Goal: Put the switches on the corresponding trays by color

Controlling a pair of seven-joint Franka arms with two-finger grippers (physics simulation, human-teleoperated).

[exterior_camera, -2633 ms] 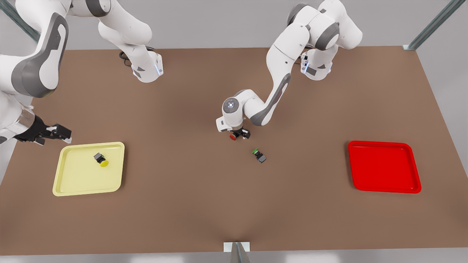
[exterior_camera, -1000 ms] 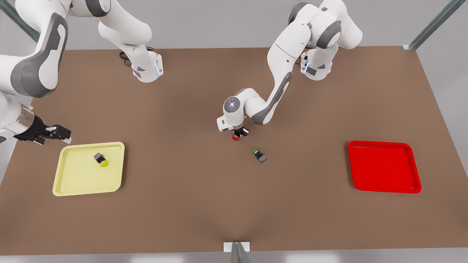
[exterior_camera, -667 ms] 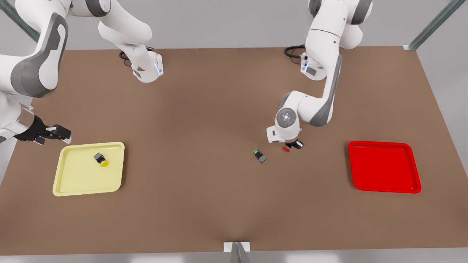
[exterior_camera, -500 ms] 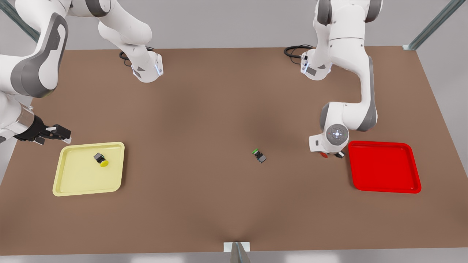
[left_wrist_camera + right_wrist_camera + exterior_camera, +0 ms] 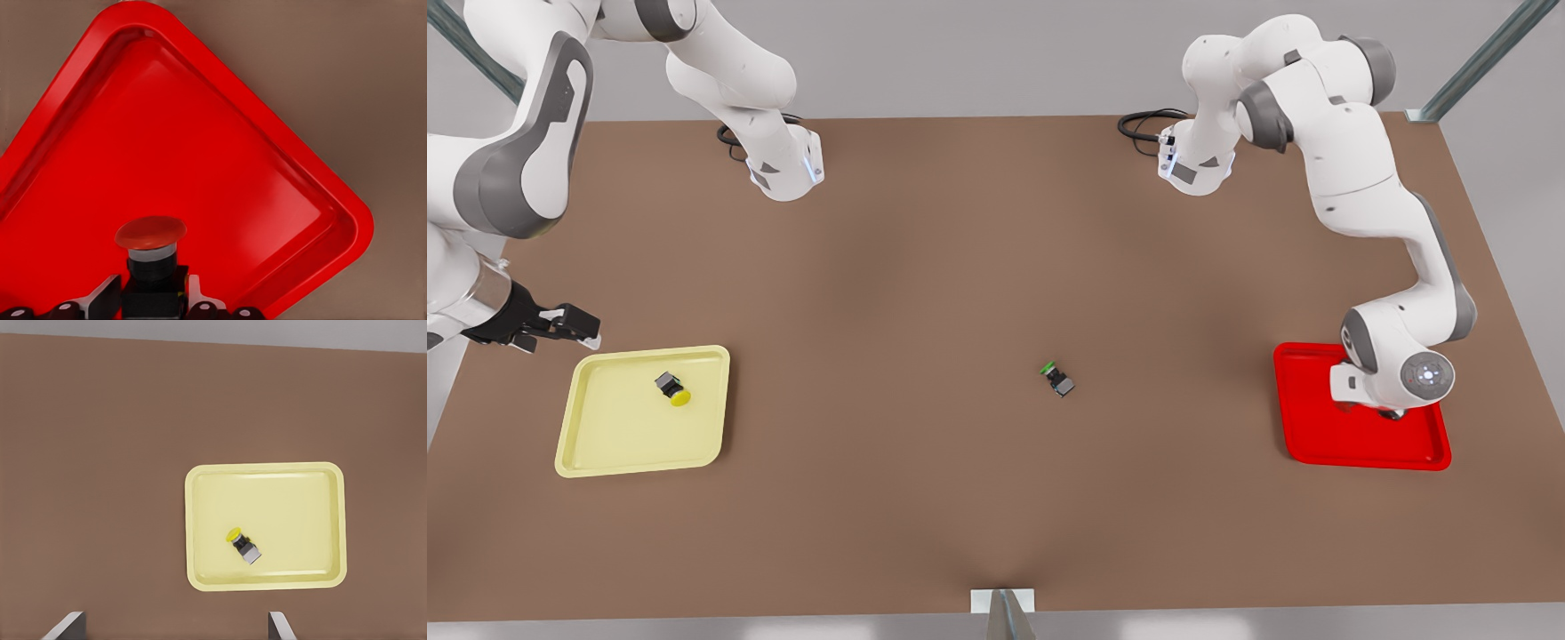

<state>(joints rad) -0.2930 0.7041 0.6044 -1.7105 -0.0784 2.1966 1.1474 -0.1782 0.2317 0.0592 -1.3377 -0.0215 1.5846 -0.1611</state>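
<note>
Your red switch (image 5: 151,267) hangs over the red tray (image 5: 220,167), clamped in the left gripper (image 5: 151,301). The yellow switch (image 5: 673,388) lies in the yellow tray (image 5: 605,444). Your right gripper (image 5: 560,324) waits beside that tray, fingers (image 5: 67,625) apart.

The yellow tray (image 5: 265,525) lies flat on the brown bench (image 5: 100,453), with the yellow switch (image 5: 243,545) on its side inside it. The right gripper (image 5: 173,628) hangs above, fingertips (image 5: 65,627) spread wide.
</note>
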